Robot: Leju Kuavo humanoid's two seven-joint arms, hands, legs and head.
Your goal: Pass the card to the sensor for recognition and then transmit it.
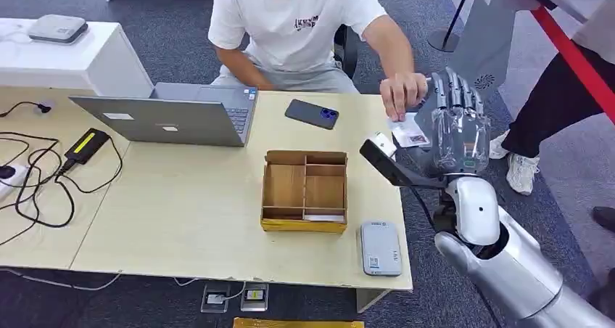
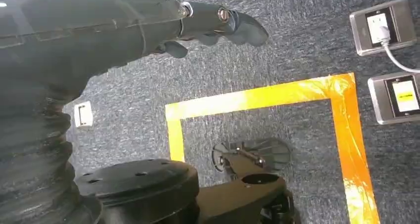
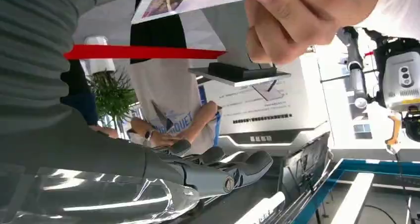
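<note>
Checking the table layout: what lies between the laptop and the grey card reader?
In the head view, the divided cardboard box sits between the laptop and card reader.

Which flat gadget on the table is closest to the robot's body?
The grey card reader, lying at the table's front edge right of the cardboard box. The dark phone lies farther back by the person, and the laptop stands open.

one laptop (image 1: 174,117), one phone (image 1: 312,114), one card (image 1: 410,134) (two sensors (image 1: 381,247) (image 1: 58,28))
</note>
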